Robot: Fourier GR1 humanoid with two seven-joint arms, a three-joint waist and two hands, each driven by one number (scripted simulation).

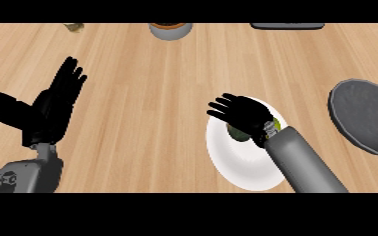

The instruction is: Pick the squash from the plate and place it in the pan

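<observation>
A white plate (240,162) lies on the wooden counter at lower centre-right. On it rests the squash (239,133), dark green with a yellowish patch, mostly hidden beneath my right hand (247,114). That hand hovers over the plate's upper part with its fingers spread toward the upper left, not curled round the squash. The dark grey pan (358,112) sits at the right edge, partly cut off. My left hand (59,97) stays at the left with straight fingers pointing up, holding nothing.
At the far edge stand a grey pot with an orange inside (170,30), a dark flat object (287,26) and a small greenish item (73,27). Bare wooden counter lies between the plate and the pan.
</observation>
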